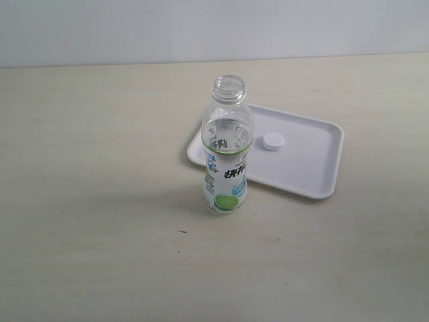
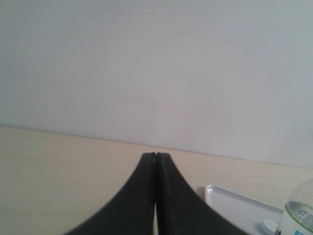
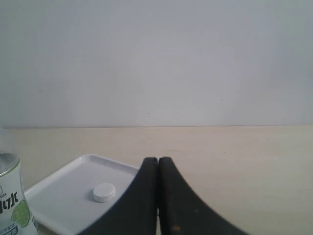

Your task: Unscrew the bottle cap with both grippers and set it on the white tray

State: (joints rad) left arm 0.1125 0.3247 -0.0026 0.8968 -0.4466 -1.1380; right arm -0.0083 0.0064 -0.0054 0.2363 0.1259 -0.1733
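As the exterior view has it, the pale table fills nearly the whole scene, with a plain wall behind it. On it, right of centre, the white tray lies flat. The bottle stands upright on the table, overlapping the tray's left corner in this view, its neck uncapped (a green lime is printed near its base). The left gripper has its two black fingers pressed together, holding nothing. The right gripper is closed the same way, and both are well apart from the bottle. The bottle cap lies inside the tray, apart from the bottle.
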